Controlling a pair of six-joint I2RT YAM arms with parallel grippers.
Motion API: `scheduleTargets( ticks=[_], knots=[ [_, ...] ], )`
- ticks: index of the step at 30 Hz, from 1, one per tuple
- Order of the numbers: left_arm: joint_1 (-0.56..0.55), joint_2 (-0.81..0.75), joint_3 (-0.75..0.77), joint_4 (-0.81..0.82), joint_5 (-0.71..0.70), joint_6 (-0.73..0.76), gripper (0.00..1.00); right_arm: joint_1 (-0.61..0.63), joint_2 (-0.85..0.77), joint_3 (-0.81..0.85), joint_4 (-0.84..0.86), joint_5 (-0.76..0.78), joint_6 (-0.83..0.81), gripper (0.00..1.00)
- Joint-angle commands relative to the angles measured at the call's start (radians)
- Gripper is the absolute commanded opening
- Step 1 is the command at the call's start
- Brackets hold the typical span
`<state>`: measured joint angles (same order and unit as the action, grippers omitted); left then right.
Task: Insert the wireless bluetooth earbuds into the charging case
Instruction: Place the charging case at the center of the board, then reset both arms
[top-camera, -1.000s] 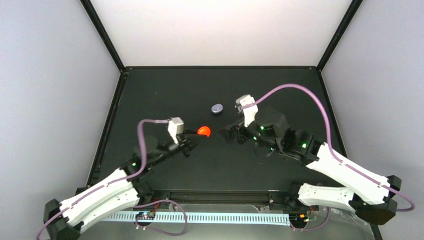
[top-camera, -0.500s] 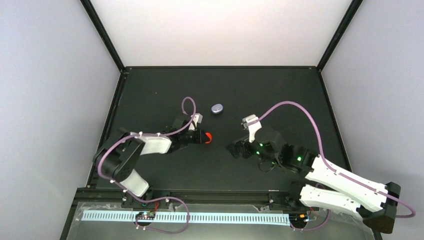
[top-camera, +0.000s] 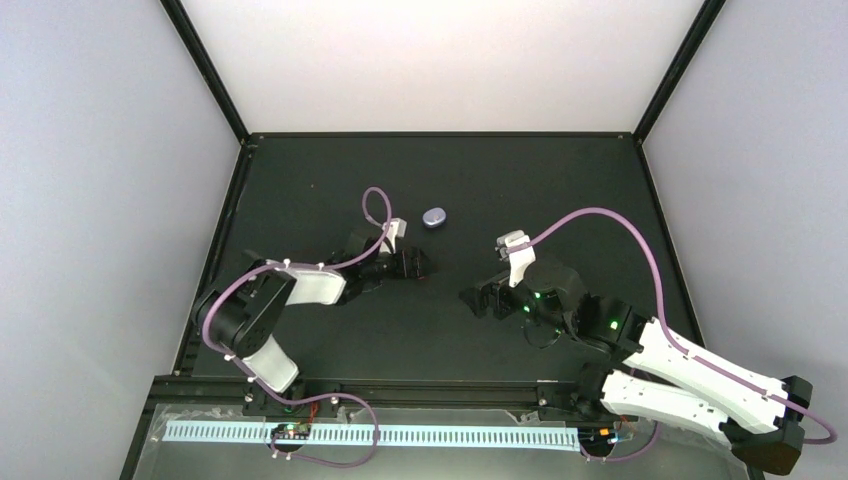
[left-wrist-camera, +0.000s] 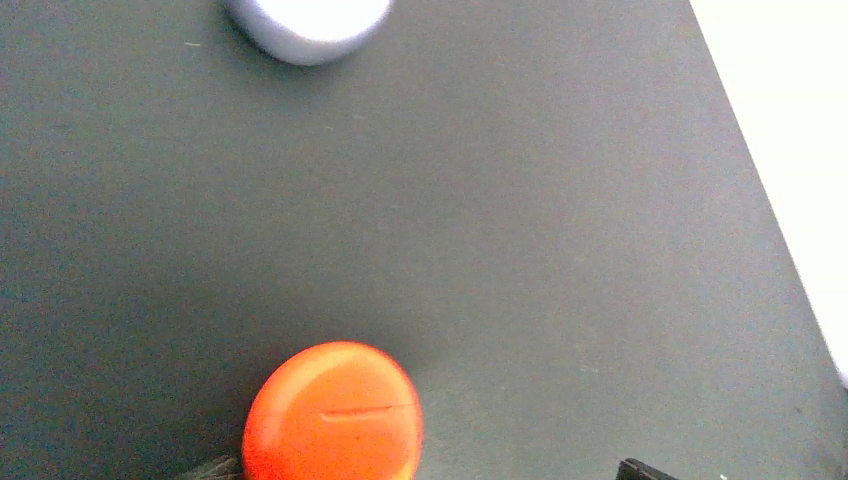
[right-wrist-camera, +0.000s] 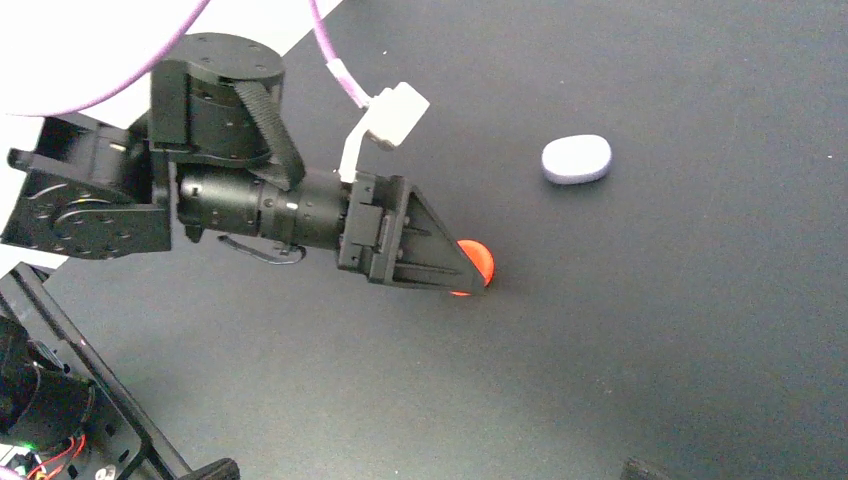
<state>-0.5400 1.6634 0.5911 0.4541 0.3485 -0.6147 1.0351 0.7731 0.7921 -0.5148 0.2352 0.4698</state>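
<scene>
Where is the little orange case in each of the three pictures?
Top view: nearly hidden under the left tool, left of centre.
Left wrist: orange case at the bottom edge, left of centre.
Right wrist: mid-frame, peeking past the left tool's tip.
Shared landmark: the lavender case, in all three.

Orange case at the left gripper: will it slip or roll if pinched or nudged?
The orange case looks glossy and domed, so a pinch may squeeze it out. Lying flat on the table, it probably slides rather than rolls. Its seam suggests a rigid shell.
</scene>
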Motion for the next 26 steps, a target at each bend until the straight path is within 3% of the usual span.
scheduleTargets(
  ticks=[1,7,13,20,26],
  knots=[
    [0.009,-0.070,-0.065,-0.248,-0.153,0.005,0.99,-0.005,-0.008,0.025,-0.002,0.044,-0.017,1.00],
    [0.008,-0.441,-0.109,-0.492,-0.318,-0.039,0.99,-0.004,-0.011,0.028,0.004,0.213,0.038,1.00],
    [0.008,-0.815,-0.015,-0.830,-0.520,-0.027,0.99,-0.005,-0.018,0.030,-0.006,0.490,0.134,1.00],
    [0.009,-1.028,0.062,-1.032,-0.601,0.028,0.99,-0.006,-0.117,-0.001,0.024,0.653,0.076,1.00],
    [0.008,-1.099,0.130,-1.091,-0.657,0.037,0.99,-0.006,-0.186,-0.038,0.092,0.617,-0.017,1.00]
  ],
)
